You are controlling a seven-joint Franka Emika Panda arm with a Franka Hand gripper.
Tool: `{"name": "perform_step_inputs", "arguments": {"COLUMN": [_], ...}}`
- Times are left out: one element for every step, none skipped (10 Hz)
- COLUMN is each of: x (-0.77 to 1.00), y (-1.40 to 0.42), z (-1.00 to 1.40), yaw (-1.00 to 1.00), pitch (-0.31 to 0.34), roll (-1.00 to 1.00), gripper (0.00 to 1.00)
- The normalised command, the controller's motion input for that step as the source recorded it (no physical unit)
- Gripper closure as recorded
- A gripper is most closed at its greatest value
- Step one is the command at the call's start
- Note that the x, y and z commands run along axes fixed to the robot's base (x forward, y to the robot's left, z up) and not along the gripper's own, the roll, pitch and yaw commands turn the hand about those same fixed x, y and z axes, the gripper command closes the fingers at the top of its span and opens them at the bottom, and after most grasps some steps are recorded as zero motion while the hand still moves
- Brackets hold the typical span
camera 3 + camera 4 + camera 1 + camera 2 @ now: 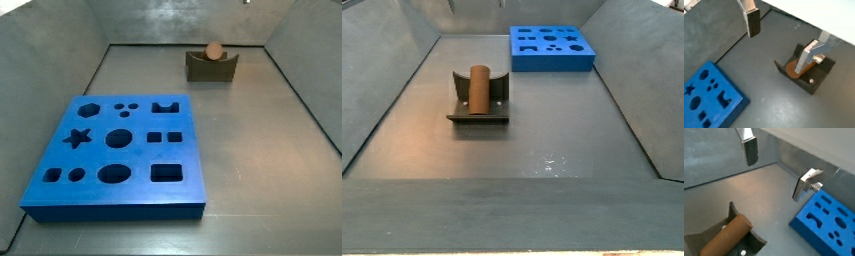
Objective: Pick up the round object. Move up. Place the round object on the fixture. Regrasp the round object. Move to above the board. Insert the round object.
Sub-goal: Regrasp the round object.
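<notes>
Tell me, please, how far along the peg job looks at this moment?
Done: the round object lies in the fixture, so picking up and placing look finished. In hand: nothing; the gripper shows clearly only in the wrist views, open and empty above the floor, its fingers apart and clear of the peg. Left: regrasping, moving above the board and inserting; its holes show empty.

Hand (784, 42) raised, fingers apart, empty.

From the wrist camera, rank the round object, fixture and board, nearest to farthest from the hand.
1. Round object, by one finger of the open hand.
2. Fixture, cradling it; too close to separate from it.
3. Board, apart on the floor, clearly farthest.
</notes>
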Motion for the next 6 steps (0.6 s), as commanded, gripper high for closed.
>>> {"name": "perform_step_inputs", "arguments": {"x": [-0.04, -0.03, -0.03, -0.03, -0.03, -0.02], "y": [-0.02, -0.03, -0.02, -0.02, -0.02, -0.02], "z": [0.01, 0.01, 0.01, 0.01, 0.01, 0.01], "yaw": [0.02, 0.02, 0.02, 0.02, 0.02, 0.02], "pitch": [-0.007, -0.013, -0.016, -0.022, -0.027, -0.032], "roll": [1.0, 1.0, 1.0, 1.0, 1.0, 1.0], "gripper": [0.0, 0.0, 0.0, 0.0, 0.0, 0.0]}}
